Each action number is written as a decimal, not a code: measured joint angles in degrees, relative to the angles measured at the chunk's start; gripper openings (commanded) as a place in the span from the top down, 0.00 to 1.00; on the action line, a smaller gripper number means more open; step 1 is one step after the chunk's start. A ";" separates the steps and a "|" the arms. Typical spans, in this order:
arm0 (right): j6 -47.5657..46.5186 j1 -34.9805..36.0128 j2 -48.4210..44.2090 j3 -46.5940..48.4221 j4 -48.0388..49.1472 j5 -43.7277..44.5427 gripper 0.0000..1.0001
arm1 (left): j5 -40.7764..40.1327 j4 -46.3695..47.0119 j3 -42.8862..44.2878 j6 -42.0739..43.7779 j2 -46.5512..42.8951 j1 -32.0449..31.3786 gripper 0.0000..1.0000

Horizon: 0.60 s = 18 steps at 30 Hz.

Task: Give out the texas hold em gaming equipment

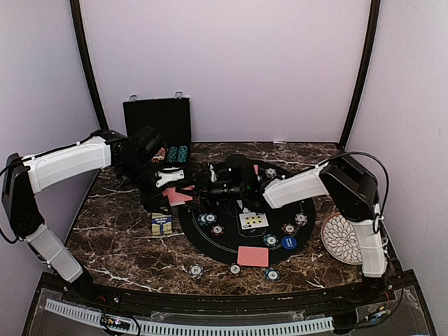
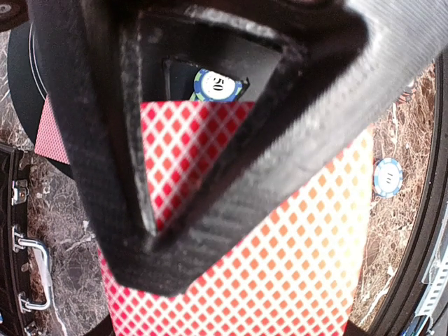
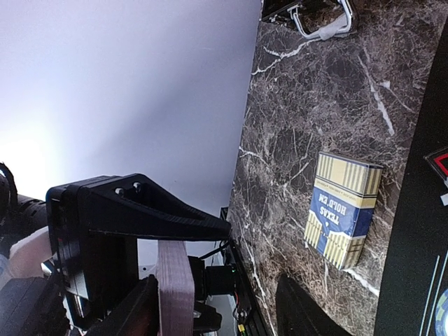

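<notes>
Red-backed playing cards point(image 2: 280, 266) are stacked in the left gripper point(image 1: 170, 183), which is clamped across them, off the marble table at the left rim of the round black mat point(image 1: 206, 243). The right gripper point(image 1: 206, 185) faces the stack empty, with its fingers point(image 3: 129, 315) spread wide on either side of the thin edge. The step looks like drawing a card off to deal. That calls for coming in square to the edge, nipping only the outermost card and sliding it out along its length, or several may come away. The stack shows edge-on to the right wrist camera and back-on to the left one, and its long axis seems to run along the left fingers
</notes>
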 measured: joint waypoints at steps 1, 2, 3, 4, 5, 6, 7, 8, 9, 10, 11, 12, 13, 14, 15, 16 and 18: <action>-0.22 -0.13 -0.35 -0.37 -0.02 -0.07 0.44 | 0.00 0.00 0.00 0.00 0.00 -0.04 1.00; -0.44 -0.13 -0.66 -0.59 -0.09 -0.11 0.45 | 0.04 0.00 0.00 0.04 0.00 -0.07 1.00; -0.68 -0.13 -0.94 -0.76 -0.31 -0.09 0.45 | 0.09 0.00 0.00 0.02 0.00 -0.07 1.00; -0.85 -0.17 -1.20 -0.90 -0.59 -0.11 0.45 | 0.11 0.00 0.00 0.02 0.00 -0.07 1.00; -0.96 -0.20 -1.33 -0.98 -0.74 -0.15 0.45 | 0.11 0.02 0.00 0.04 0.00 -0.07 1.00; -1.16 -0.26 -1.53 -1.07 -0.98 -0.24 0.46 | 0.11 0.00 0.00 0.02 0.00 -0.07 1.00; -1.40 -0.28 -1.77 -1.16 -1.31 -0.28 0.46 | 0.13 0.00 0.00 0.04 0.00 -0.07 1.00; -1.75 -0.31 -2.16 -1.27 -1.97 -0.31 0.48 | 0.13 0.00 0.00 0.04 0.00 -0.07 1.00; -2.19 -0.37 -2.67 -1.36 -2.71 -0.33 0.50 | 0.13 0.00 0.00 0.04 0.00 -0.07 1.00; -2.71 -0.48 -3.21 -1.40 -3.69 -0.42 0.52 | 0.09 0.02 0.00 0.04 0.00 -0.07 1.00; -3.19 -0.63 -3.82 -1.44 -4.61 -0.55 0.55 | 0.04 0.04 0.00 0.04 0.00 -0.04 1.00; -3.63 -0.83 -4.46 -1.51 -5.62 -0.72 0.58 | 0.02 0.04 0.00 0.02 0.00 -0.04 1.00; -4.13 -0.98 -4.98 -1.55 -6.23 -0.94 0.61 | 0.00 0.04 0.00 0.02 0.00 -0.04 1.00; -4.35 -1.25 -5.57 -1.57 -6.80 -1.16 0.64 | -0.02 0.07 0.00 0.04 0.00 -0.04 1.00; -4.59 -1.46 -6.03 -1.57 -7.17 -1.38 0.66 | -0.02 0.07 0.00 0.04 0.00 -0.04 1.00; -4.68 -1.64 -6.47 -1.57 -7.50 -1.62 0.69 | -0.07 0.04 0.00 0.02 0.00 -0.04 1.00; -5.18 -1.77 -6.82 -1.57 -7.89 -2.14 0.72 | -0.15 0.04 0.00 0.02 0.00 -0.04 1.00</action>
